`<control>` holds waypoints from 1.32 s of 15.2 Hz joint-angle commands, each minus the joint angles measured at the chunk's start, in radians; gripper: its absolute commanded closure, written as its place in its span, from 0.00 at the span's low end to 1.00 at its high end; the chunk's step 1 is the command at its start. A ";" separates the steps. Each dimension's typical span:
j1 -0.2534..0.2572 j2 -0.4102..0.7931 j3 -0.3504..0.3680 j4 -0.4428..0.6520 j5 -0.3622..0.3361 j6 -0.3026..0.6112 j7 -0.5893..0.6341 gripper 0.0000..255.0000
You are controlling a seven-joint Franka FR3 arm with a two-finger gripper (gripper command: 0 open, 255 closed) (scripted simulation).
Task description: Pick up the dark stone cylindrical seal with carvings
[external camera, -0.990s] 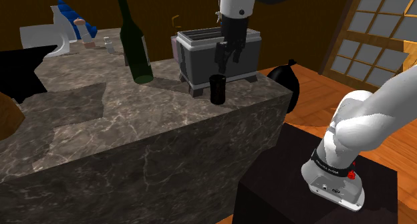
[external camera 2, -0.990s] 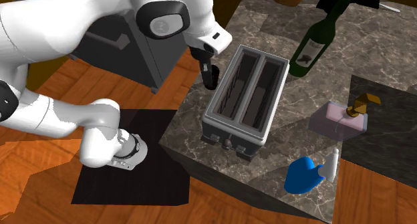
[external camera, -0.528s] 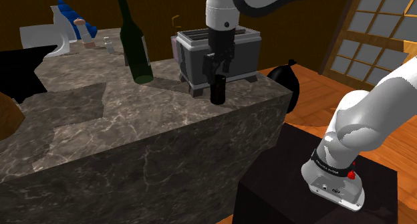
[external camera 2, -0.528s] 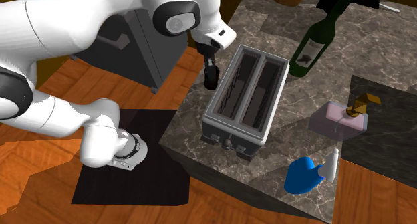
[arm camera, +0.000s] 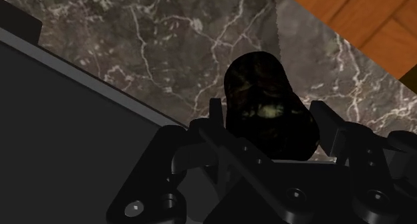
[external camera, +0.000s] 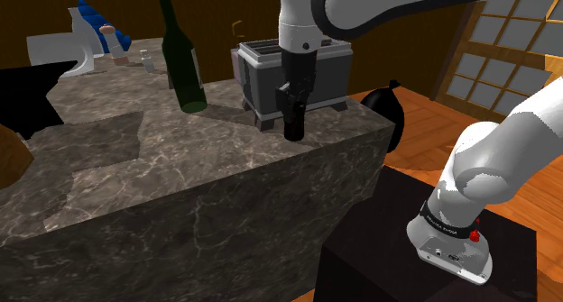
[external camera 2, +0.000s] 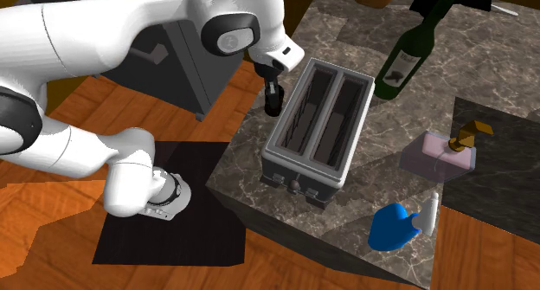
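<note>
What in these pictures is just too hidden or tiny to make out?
Carvings on the seal: wrist view, too dark.
Top of the seal: shoulder view, under the gripper.
Label on the bottle: second exterior view, too small.
Most of the toaster: wrist view, cut off by the edge.

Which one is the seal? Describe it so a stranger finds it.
Find the marble counter, then the grey toaster on it. The seal stands upright beside the toaster, near the counter's edge: a short black cylinder, unlike the tall green bottle.
</note>
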 commanded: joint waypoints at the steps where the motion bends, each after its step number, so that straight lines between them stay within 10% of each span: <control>1: 0.000 0.001 0.000 -0.002 0.000 0.000 0.000 1.00; 20: -0.009 0.025 -0.009 0.194 -0.012 -0.172 -0.002 1.00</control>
